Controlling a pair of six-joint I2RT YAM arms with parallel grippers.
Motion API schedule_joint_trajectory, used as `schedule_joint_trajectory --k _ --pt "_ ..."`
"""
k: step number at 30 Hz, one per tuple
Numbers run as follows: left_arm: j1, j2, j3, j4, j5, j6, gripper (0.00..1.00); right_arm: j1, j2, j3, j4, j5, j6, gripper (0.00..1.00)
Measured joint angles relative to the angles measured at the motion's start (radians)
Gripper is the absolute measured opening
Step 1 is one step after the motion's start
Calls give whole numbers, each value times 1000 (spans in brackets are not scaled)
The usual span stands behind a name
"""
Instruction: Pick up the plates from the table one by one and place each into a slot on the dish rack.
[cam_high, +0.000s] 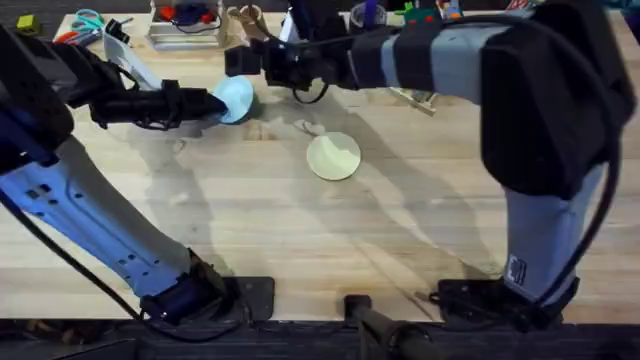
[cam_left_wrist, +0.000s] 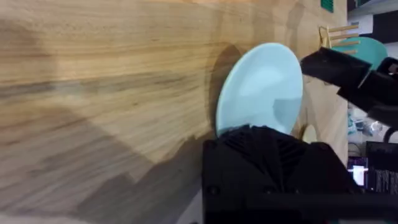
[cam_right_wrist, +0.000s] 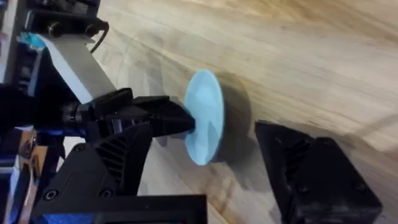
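Beside the cream plate (cam_high: 333, 157) on the tabletop (cam_high: 300, 230): blue plate (cam_high: 236, 98) held on edge, clenched by left end effector (cam_high: 215, 104); right end effector (cam_high: 240, 58) released, near blue plate.

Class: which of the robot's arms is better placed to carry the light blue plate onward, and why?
Right. The left fingers already pinch the light blue plate, lifted on edge; the right gripper is closing in to take it.
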Motion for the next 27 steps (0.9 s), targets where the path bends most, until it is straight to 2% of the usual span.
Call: schedule_joint_trajectory --k 8,11,12,24,25,26,27 --pt "0 0 0 0 0 0 41 32 66 39 1 -11 43 981" --pt "0 0 0 0 0 0 41 42 88 46 5 -11 52 951" --pt "0 0 0 0 0 0 40 59 90 49 16 -11 66 831" --pt "1 0 0 0 0 0 41 66 91 50 14 -6 73 432" --pt "1 0 0 0 1 0 41 66 91 50 13 -2 72 362" --pt "2 0 0 0 4 0 41 65 91 50 11 6 72 227" --pt "5 0 0 -1 6 0 41 61 91 50 7 12 74 138"
